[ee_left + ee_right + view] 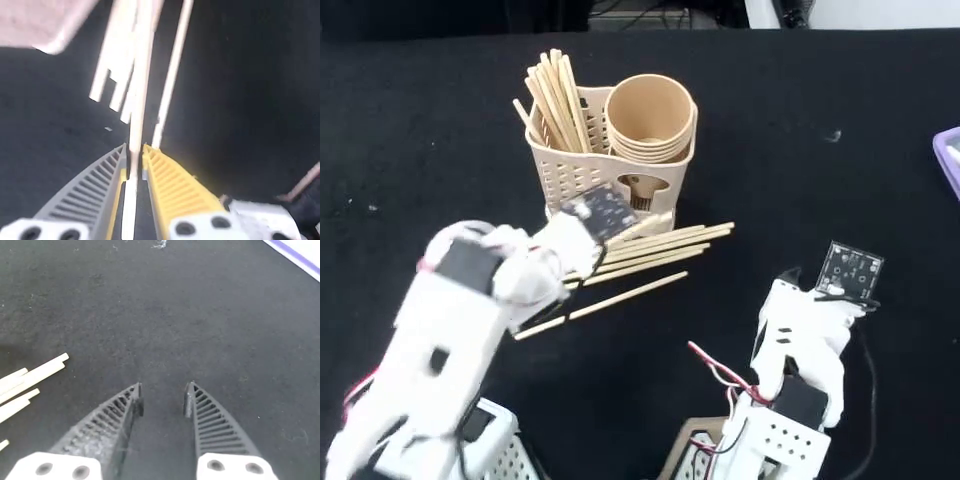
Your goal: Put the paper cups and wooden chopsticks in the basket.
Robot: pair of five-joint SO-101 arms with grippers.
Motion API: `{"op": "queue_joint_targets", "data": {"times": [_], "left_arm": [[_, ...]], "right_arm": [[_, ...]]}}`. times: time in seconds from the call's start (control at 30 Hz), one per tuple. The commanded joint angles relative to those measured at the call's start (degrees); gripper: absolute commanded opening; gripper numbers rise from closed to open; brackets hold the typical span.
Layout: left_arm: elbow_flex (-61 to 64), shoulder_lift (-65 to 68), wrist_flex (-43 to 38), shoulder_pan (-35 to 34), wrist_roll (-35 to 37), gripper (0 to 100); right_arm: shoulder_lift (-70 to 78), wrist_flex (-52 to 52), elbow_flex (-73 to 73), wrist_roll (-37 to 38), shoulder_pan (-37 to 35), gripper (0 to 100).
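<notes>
A beige slotted basket (570, 175) stands at the back middle of the black table. It holds a stack of paper cups (650, 118) and a bundle of upright wooden chopsticks (555, 95). Several loose chopsticks (660, 250) lie flat just in front of it. My left gripper (133, 152) is shut on one chopstick (142, 75) from this pile, beside the basket's corner (45, 25). The left arm (470, 300) hangs over the pile's left end. My right gripper (162, 397) is open over bare cloth, right of the chopstick ends (30, 377).
The right arm (805, 340) sits at the front right, apart from the pile. A purple-edged white object (948, 160) lies at the table's right edge. Black cloth stretches to the left and right of the basket.
</notes>
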Motion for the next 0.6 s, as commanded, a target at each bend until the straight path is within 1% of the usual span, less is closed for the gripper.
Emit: {"op": "queue_joint_targets", "data": {"times": [0.0,0.07,0.1,0.17,0.2,0.27,0.3,0.37,0.47,0.53,0.57], "left_arm": [[-5.58,-11.43,0.18,-0.66,2.90,3],[-7.52,-15.38,-0.88,-0.48,5.19,3],[-8.22,-16.62,-2.90,-0.66,6.15,3],[-8.57,-17.67,-9.93,-0.75,10.46,3],[-8.04,-17.76,-14.51,-0.92,14.15,3],[-5.85,-17.76,-24.88,-2.51,23.91,3],[-4.26,-17.76,-30.77,-3.47,28.31,3],[-0.04,-17.76,-44.13,-5.76,34.73,3],[7.25,-17.67,-63.91,-7.87,40.26,3],[11.12,-17.67,-73.85,-7.78,42.29,3],[12.70,-17.67,-77.45,-7.69,43.08,3]], "right_arm": [[-1.19,-1.58,-0.22,-0.44,0.79,14.5],[-1.19,-1.58,-0.22,-0.44,0.79,14.5],[-1.10,-1.58,-0.22,-0.35,0.79,14.5],[-1.10,-1.58,-0.22,-0.35,0.79,14.5],[-1.10,-1.58,-0.22,-0.35,0.70,14.5],[-1.10,-1.58,-0.22,-0.35,0.70,14.5],[-0.92,-1.58,-0.22,-0.35,0.70,14.5],[-0.84,-1.49,-0.22,-0.35,0.70,14.5],[-0.75,-1.49,-0.22,-0.35,0.70,14.5],[-0.75,-1.49,-0.22,-0.35,0.18,14.5],[-0.75,-1.41,-0.22,-0.35,-0.44,14.5]]}}
